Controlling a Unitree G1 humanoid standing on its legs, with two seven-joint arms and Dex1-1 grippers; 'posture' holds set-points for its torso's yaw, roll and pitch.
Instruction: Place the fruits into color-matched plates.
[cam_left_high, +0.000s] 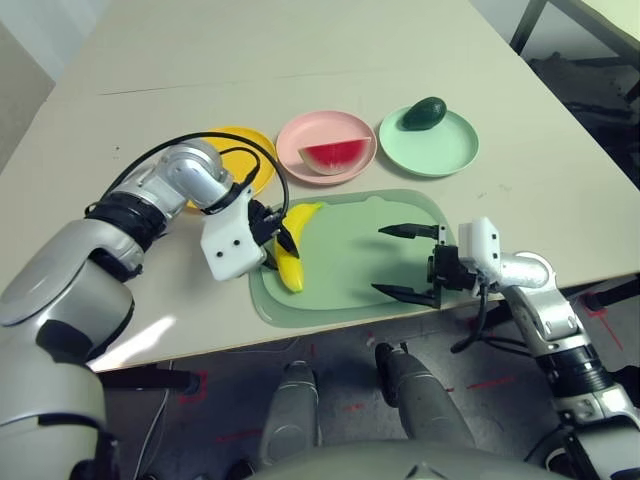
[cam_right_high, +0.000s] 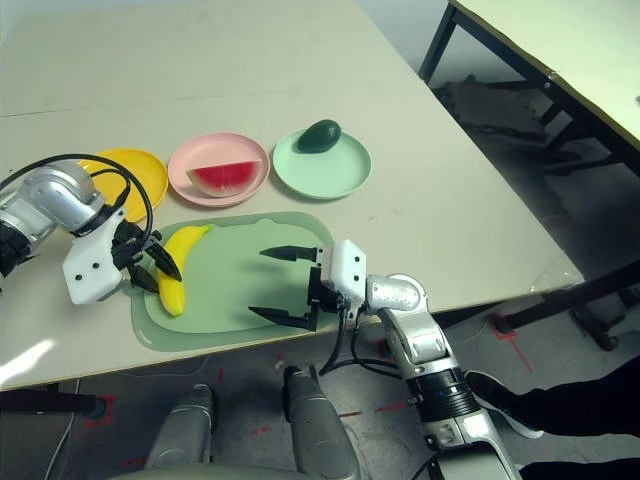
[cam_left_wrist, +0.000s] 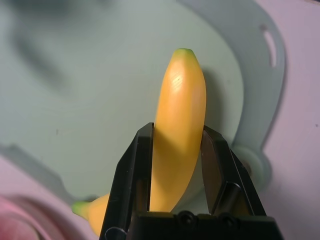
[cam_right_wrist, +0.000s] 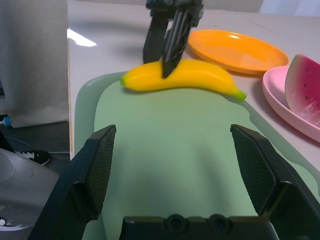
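Left gripper (cam_left_high: 277, 240) clamped on banana (cam_left_high: 293, 250), on mat (cam_left_high: 350, 262); right gripper (cam_left_high: 408, 262) wide open, empty. Next, presumably: lift to far-left yellow plate (cam_left_high: 245, 145).

1. Banana (cam_left_high: 293, 250): yellow, green tips.
2. Watermelon wedge (cam_left_high: 334, 156): red flesh, green rind.
3. Avocado (cam_left_high: 425, 113): dark green.
4. Plates: yellow (cam_left_high: 240, 140), pale pink (cam_left_high: 300, 135), mint green (cam_left_high: 450, 150).
5. Mat (cam_left_high: 350, 260): pale green.
6. Table (cam_left_high: 300, 60): beige.

table: beige top (cam_left_high: 300, 60)
on it: yellow plate (cam_left_high: 252, 150), pink plate (cam_left_high: 300, 135), mint plate (cam_left_high: 450, 150) in row; green mat (cam_left_high: 350, 260) just beside, nearer robot
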